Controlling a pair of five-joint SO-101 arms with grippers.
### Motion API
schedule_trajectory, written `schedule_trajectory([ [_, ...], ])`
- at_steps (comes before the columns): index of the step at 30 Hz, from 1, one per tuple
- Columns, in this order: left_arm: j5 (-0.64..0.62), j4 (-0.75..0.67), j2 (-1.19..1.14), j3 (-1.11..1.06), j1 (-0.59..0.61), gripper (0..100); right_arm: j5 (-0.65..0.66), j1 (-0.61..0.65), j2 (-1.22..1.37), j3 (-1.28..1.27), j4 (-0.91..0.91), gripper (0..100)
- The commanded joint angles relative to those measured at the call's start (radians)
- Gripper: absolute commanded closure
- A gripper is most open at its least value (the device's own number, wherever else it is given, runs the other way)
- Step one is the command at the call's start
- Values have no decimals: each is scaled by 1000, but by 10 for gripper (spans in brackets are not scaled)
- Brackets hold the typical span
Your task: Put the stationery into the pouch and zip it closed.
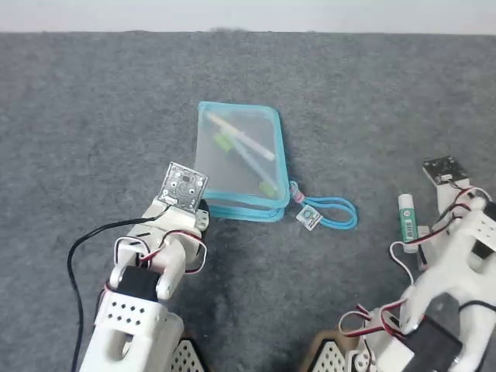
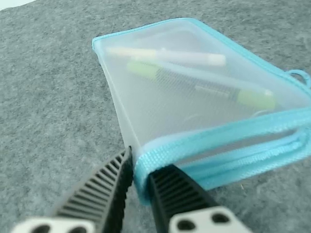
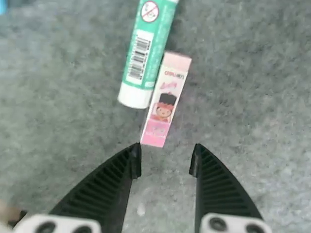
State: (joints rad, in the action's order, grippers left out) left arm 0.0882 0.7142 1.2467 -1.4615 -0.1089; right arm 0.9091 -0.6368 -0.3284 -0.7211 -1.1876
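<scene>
Left gripper (image 2: 141, 165) nipped onto pouch (image 2: 160, 116) corner trim, at the zip edge; pouch flat mid-table, two pens (image 2: 194, 82) inside. Glue stick (image 3: 143, 53) and eraser (image 3: 165, 99) lie touching, well right of pouch. Right gripper (image 3: 165, 158) hangs just short of eraser's end, jaws apart, empty. Best: straddle eraser alone, clear of glue stick, close squarely; left to hold mouth steady

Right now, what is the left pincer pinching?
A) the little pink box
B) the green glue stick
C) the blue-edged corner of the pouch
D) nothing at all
C: the left pincer is clamped on the blue-trimmed corner of the pouch, while the glue stick and pink box lie on the carpet in front of the open right pincer.
</scene>
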Motion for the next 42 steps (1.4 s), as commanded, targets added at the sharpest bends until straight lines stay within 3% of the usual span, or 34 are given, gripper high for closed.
schedule_trajectory([
  [1, -14, 8, 3, 41, 9, 989, 14, -22, 28, 0, 36, 836],
  [7, -14, 6, 3, 41, 8, 989, -63, -39, 216, 2, 191, 836],
  [14, -12, 5, 3, 41, 5, 989, -81, 33, 309, 3, 222, 836],
  [24, -9, 3, 3, 41, 3, 989, -157, 110, 312, -2, 85, 836],
  [36, -9, 3, 3, 42, 3, 989, -196, 91, 321, -18, 62, 837],
  [42, -9, 3, 3, 42, 3, 989, -176, 28, 311, -29, 54, 991],
])
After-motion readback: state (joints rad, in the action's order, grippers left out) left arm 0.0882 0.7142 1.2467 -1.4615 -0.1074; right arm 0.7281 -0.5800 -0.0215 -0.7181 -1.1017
